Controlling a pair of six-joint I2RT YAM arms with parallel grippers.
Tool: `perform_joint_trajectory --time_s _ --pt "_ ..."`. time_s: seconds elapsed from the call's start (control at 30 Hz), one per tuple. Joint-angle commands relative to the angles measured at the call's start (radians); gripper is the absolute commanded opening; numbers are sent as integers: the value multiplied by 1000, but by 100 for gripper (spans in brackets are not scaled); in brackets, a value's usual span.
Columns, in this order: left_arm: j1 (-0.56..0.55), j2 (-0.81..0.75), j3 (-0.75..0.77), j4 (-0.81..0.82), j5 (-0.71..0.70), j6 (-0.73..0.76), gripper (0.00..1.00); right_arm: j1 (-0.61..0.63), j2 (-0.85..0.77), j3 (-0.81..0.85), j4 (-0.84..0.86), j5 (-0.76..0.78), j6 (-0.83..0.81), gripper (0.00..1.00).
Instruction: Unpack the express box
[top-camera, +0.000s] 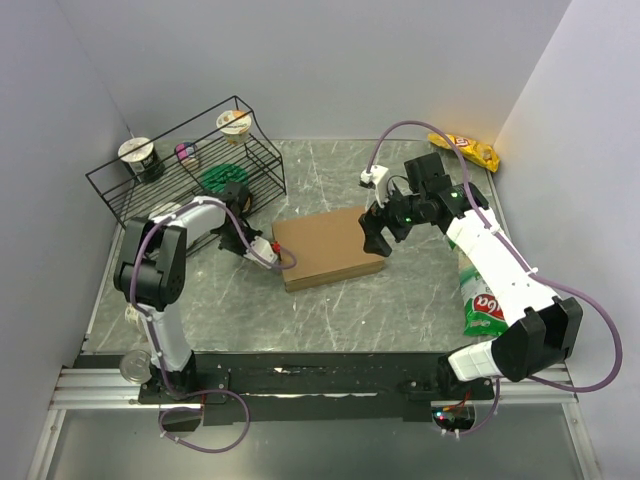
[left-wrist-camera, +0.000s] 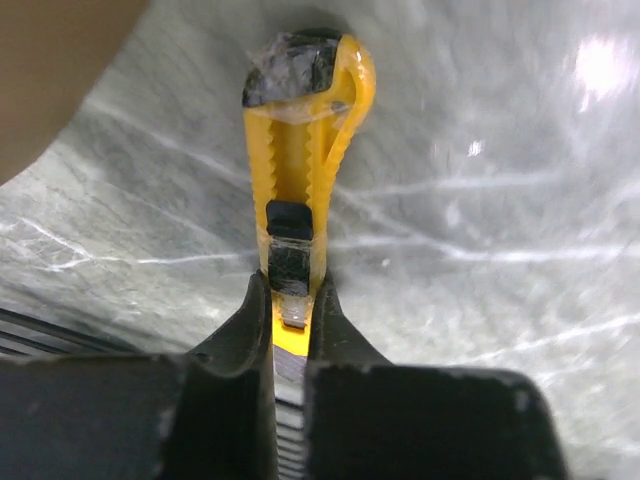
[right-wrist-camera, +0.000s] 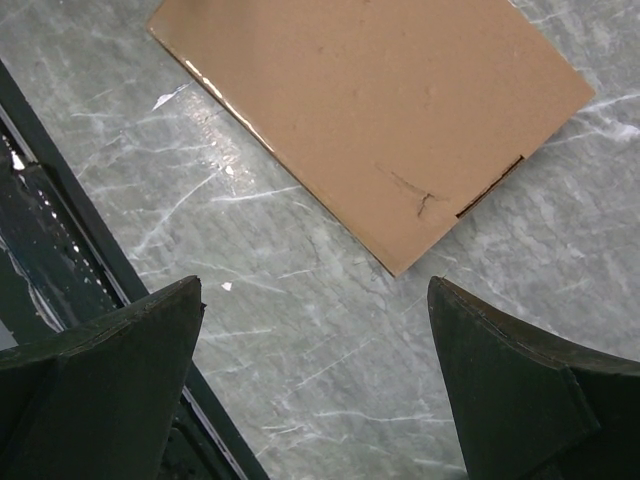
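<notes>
From above, the box (top-camera: 325, 248) lay flat and closed on the desk (top-camera: 400, 310) between the 2 arms, with the left claw (top-camera: 262, 250) at its left edge and the right claw (top-camera: 377, 238) over its right edge. In the left wrist view, the fingers (left-wrist-camera: 250, 330) were pinched shut on a yellow knife (left-wrist-camera: 300, 170). In the right wrist view, the jaws stood wide apart, holding nothing, above the box's corner.

We see the left arm (top-camera: 172, 325) and the right arm (top-camera: 497, 268) built alike, with white tubular links between chunky black joint housings, and a purple cable (top-camera: 603, 345) looping along each. A small green light (top-camera: 405, 213) glows near the right wrist, and we find the fingers (right-wrist-camera: 110, 385) matte dark and wedge-shaped.
</notes>
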Motion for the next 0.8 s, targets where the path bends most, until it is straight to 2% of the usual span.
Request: perform_joint_trajectory --time_s 0.0,0.17,0.23,0.37,0.4,0.57,0.77 --pt "-25 -36 -40 -22 164 -225 1 3 -1 7 25 28 -1 100" --pt "-16 -176 -49 42 240 -576 1 -6 41 102 37 43 32 100" --pt "-12 -237 -80 98 263 -646 1 -12 75 148 44 31 64 100" --pt "-39 -429 -236 366 217 -846 1 -40 156 285 83 -116 182 100" --pt "-48 -454 -256 450 203 -870 1 -45 200 305 94 -156 220 100" --pt "-108 -541 -314 552 139 -946 1 -39 367 425 149 -461 400 98" --pt "-159 -555 -281 641 41 -1031 1 30 435 445 234 -482 512 97"
